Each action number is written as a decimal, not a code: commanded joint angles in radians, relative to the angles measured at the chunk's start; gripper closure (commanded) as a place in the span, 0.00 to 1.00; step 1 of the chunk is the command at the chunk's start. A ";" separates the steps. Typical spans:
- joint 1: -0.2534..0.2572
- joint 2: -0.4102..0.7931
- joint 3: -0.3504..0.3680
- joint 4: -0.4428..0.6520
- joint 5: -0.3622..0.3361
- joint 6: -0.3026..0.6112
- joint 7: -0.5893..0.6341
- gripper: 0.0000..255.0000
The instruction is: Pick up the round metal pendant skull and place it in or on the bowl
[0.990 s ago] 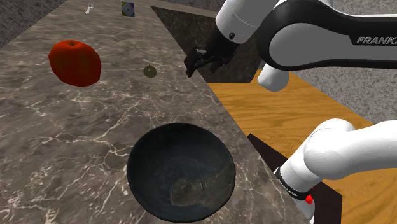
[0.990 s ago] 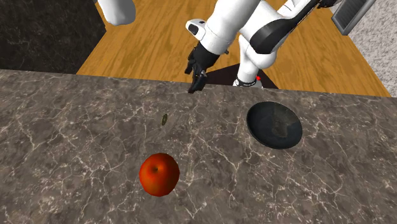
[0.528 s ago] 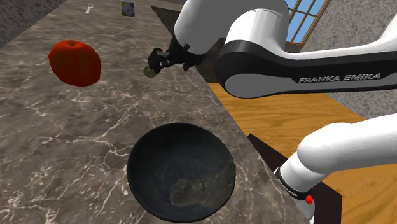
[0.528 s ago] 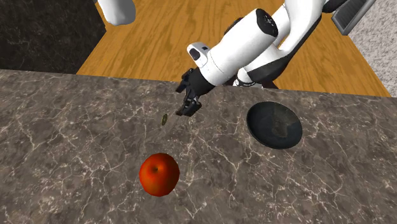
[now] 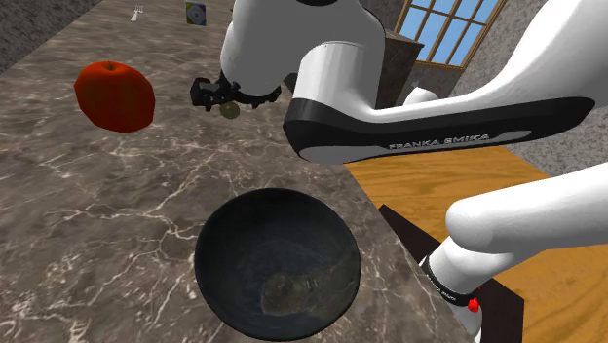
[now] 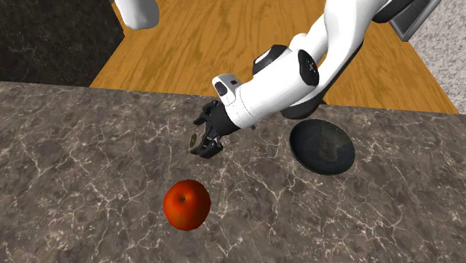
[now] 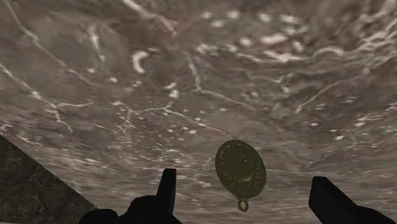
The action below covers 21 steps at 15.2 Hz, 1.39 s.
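A small round olive-metal pendant (image 7: 240,168) with a ring at one end stands upright on its edge on the marble counter (image 7: 191,76). My gripper (image 7: 248,194) hangs open just above it. The pendant sits between the two black fingers (image 7: 167,188) and touches neither. In the shoulder view the gripper (image 5: 222,97) hovers over the pendant (image 5: 230,110), which the hand partly hides. In the second exterior view the gripper (image 6: 203,144) has its fingers around the pendant (image 6: 194,138). The dark round bowl (image 5: 224,234) sits empty near the counter's front, and its rim (image 6: 299,134) lies toward the second exterior view's right.
A red apple (image 5: 115,95) rests on the counter at the shoulder view's left, and in the second exterior view the apple (image 6: 187,203) lies below the gripper. A small white fork (image 5: 137,12) and a small square item (image 5: 196,14) lie far back. Beyond the counter edge is a wooden floor (image 6: 187,45).
The arm has swung from the counter's edge over the counter to the pendant. The gripper stayed open. Pendant, bowl and apple have not moved.
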<state>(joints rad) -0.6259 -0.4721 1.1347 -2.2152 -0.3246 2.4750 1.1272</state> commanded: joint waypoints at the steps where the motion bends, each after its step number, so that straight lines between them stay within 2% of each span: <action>1: -0.045 0.019 0.035 0.007 -0.022 0.019 0.015 0.00; 3: -0.099 0.039 0.078 0.008 -0.048 0.044 0.032 0.00; 11: -0.099 0.039 0.078 0.008 -0.047 0.044 0.032 0.00; 12: -0.099 0.039 0.078 0.008 -0.047 0.044 0.032 1.00; 21: -0.099 0.039 0.078 0.008 -0.048 0.044 0.032 1.00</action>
<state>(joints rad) -0.7247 -0.4334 1.2125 -2.2068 -0.3722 2.5189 1.1593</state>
